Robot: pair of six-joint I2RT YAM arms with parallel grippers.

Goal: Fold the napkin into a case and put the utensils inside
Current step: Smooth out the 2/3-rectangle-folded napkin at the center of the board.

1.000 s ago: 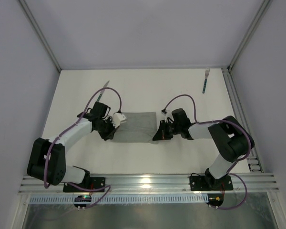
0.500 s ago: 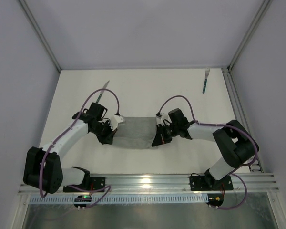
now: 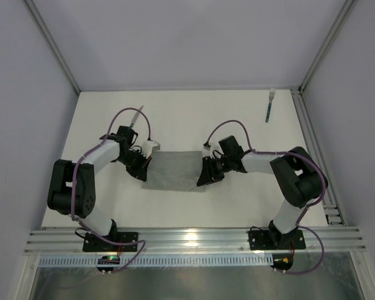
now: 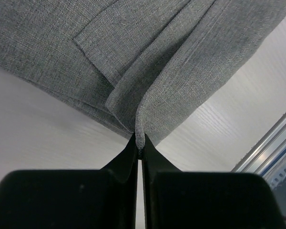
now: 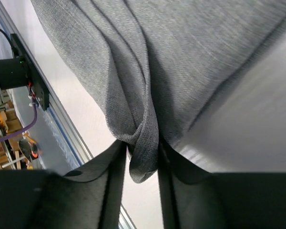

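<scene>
The grey napkin lies folded in a short rectangle between the two arms. My left gripper is shut on its left edge; the left wrist view shows the napkin pinched thin between the fingertips. My right gripper is opening on its right edge; the right wrist view shows a bunched fold of the napkin between the fingers. The fork with a teal handle lies at the far right. The knife lies at the far left, behind the left arm.
Metal frame rails run along the right side and the near edge of the white table. Grey walls close in the far side and both flanks.
Both grippers have kept the napkin's edges in about the same place. The cloth, sagging half a second ago, now lies as a flatter rectangle. The left arm's elbow has swung in.
</scene>
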